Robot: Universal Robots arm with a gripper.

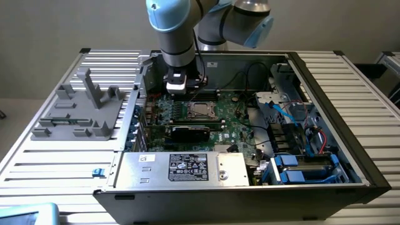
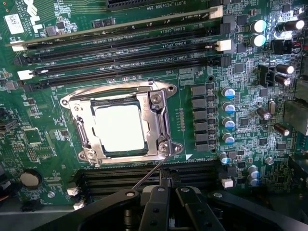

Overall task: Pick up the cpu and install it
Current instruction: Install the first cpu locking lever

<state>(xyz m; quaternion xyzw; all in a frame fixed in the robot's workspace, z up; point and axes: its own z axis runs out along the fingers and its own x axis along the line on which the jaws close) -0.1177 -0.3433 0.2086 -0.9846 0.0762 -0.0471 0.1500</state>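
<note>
The cpu (image 2: 119, 127), a shiny silver square, lies flat inside the motherboard socket, with the metal frame (image 2: 161, 120) closed around its edges. In the exterior view the cpu (image 1: 200, 110) shows near the middle of the open computer case. My gripper (image 2: 168, 188) hovers just beside the socket, fingers pressed together with nothing between them. A thin wire lever (image 2: 149, 175) runs from the socket's corner toward my fingertips. From outside, my gripper (image 1: 185, 91) hangs just above the board, behind the socket.
Memory slots (image 2: 120, 48) lie along one side of the socket and a row of capacitors (image 2: 228, 115) along another. A grey plastic fixture (image 1: 81, 110) stands on the table at the exterior view's left. A power supply (image 1: 181, 166) and blue drive cages (image 1: 300, 168) fill the case's near side.
</note>
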